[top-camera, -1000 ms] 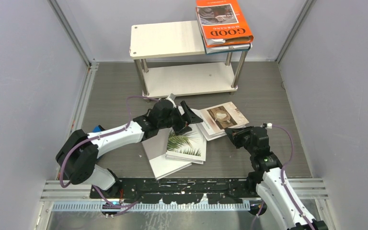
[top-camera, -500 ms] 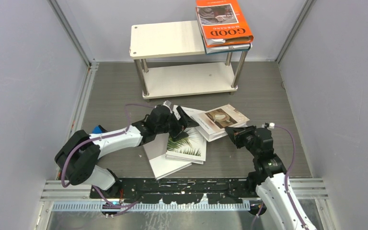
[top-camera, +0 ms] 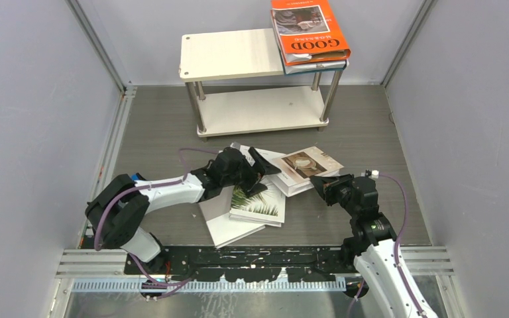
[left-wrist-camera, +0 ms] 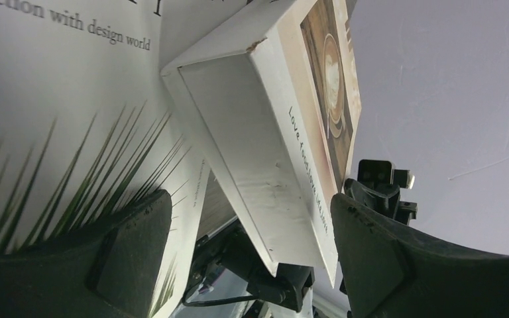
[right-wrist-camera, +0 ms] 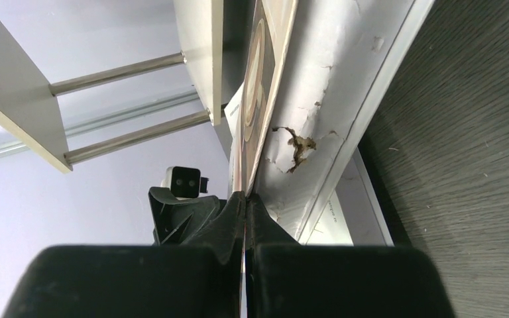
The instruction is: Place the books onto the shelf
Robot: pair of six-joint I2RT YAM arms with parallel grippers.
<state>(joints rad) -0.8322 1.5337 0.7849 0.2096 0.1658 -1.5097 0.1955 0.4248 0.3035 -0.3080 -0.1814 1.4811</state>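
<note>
Near the arm bases, the right gripper is pinched shut on the beige cup book's right corner. Its long axis runs leftward into the left gripper's wide-spread fingers, which straddle its left end. Beyond stands the shelf, a stack of books atop, an orange one uppermost.
</note>
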